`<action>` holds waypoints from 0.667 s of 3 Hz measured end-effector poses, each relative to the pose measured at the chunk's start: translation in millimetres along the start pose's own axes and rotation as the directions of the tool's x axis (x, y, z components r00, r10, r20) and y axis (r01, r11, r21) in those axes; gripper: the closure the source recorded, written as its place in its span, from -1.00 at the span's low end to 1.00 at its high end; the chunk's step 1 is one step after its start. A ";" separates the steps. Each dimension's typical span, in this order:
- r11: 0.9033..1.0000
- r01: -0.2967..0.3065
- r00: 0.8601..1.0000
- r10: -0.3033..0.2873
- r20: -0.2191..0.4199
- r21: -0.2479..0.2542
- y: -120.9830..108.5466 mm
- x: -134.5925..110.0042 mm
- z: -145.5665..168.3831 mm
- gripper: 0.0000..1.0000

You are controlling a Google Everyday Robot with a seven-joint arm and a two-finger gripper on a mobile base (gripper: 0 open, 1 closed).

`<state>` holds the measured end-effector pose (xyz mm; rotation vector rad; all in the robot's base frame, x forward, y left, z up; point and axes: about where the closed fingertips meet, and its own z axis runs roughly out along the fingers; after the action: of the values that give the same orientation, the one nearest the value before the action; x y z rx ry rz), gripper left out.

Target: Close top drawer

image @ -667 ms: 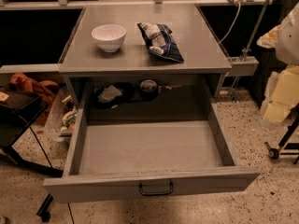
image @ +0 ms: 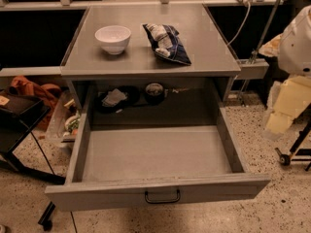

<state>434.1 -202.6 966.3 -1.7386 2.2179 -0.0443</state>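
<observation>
The top drawer (image: pixel 155 152) stands pulled far out from under the table (image: pixel 209 57), and its grey floor is bare along the front and middle. Its small black bar handle (image: pixel 162 196) sits mid-front, on the side nearest the camera. At the drawer's far end, in the shadow under the table, I see a crumpled pale thing (image: pixel 114 97) and a dark round thing (image: pixel 154 91); I cannot tell whether they lie inside the drawer or behind it. Above the drawer, a white bowl (image: pixel 112 38) and a dark blue bag (image: pixel 166 43) rest apart on the table. My tool (image: pixel 278 123) hangs well to the right of the drawer, off the table, touching nothing; I cannot tell its state. Left of the drawer lies an orange cloth (image: pixel 31 87).
</observation>
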 end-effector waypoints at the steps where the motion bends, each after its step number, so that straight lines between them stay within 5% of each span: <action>1: 0.996 0.026 0.997 -0.020 0.074 -0.083 30.6 -29.0 32.2 -0.62; 2: 0.978 0.081 0.986 -0.051 0.158 -0.190 84.9 -72.1 72.3 -0.15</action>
<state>388.5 -99.7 895.7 -1.8487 2.1136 0.2919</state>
